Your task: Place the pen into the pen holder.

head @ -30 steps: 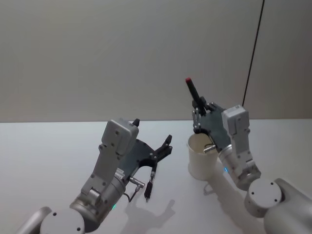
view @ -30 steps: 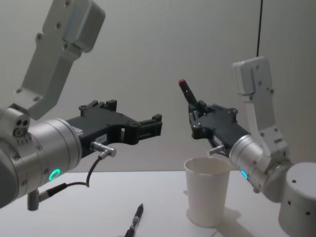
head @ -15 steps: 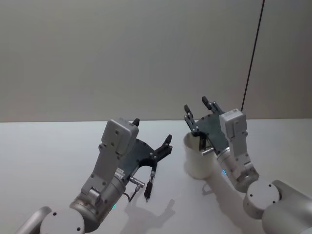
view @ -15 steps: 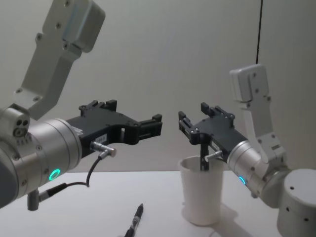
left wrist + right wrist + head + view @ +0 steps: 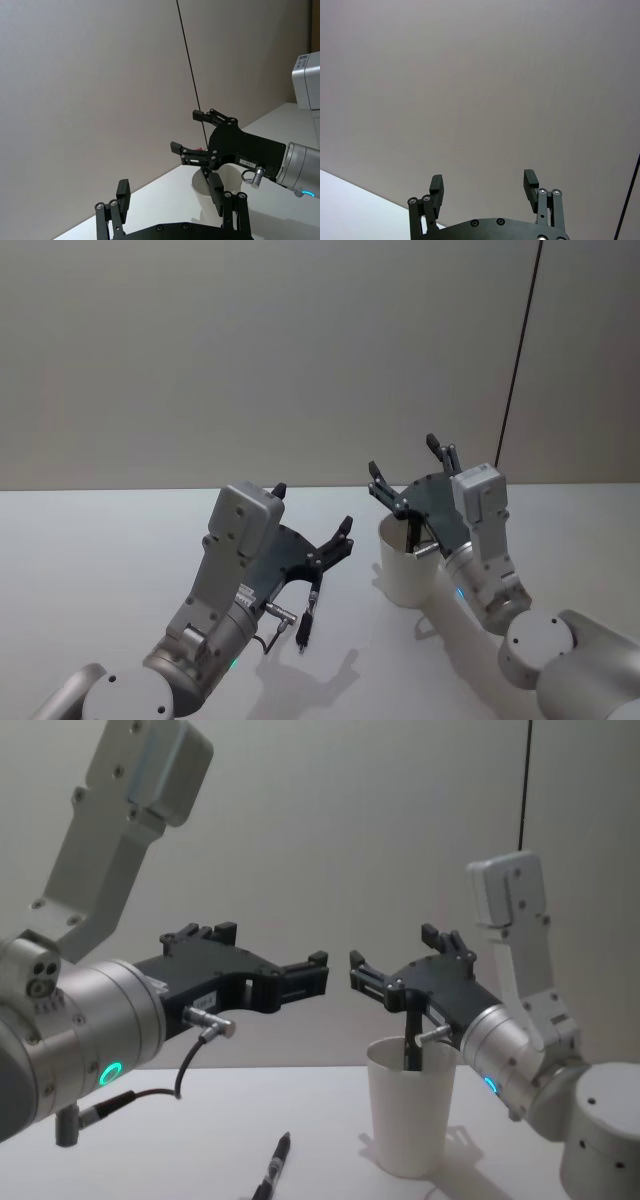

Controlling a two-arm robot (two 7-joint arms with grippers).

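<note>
The pen holder [image 5: 402, 572] is a white paper cup standing on the table right of centre, also in the chest view [image 5: 408, 1125] and the left wrist view [image 5: 232, 176]. A dark pen [image 5: 411, 1042] stands inside it, its shaft rising above the rim [image 5: 411, 532]. My right gripper [image 5: 403, 458] hovers open just above the cup, touching nothing [image 5: 392, 950] [image 5: 483, 181]. A second black pen [image 5: 308, 618] lies flat on the table [image 5: 273, 1168]. Above this pen my left gripper [image 5: 313, 507] hangs open and holds nothing [image 5: 318, 972] [image 5: 169, 192].
The white table [image 5: 100, 560] runs back to a plain grey wall. A thin black cable [image 5: 518, 350] hangs down the wall behind the right arm. Bare table lies to the left and in front of the cup.
My right gripper held a red-tipped pen above the cup one second ago. It has since opened, the pen now stands in the cup, and the cup has shifted slightly left. Left arm unmoved.
</note>
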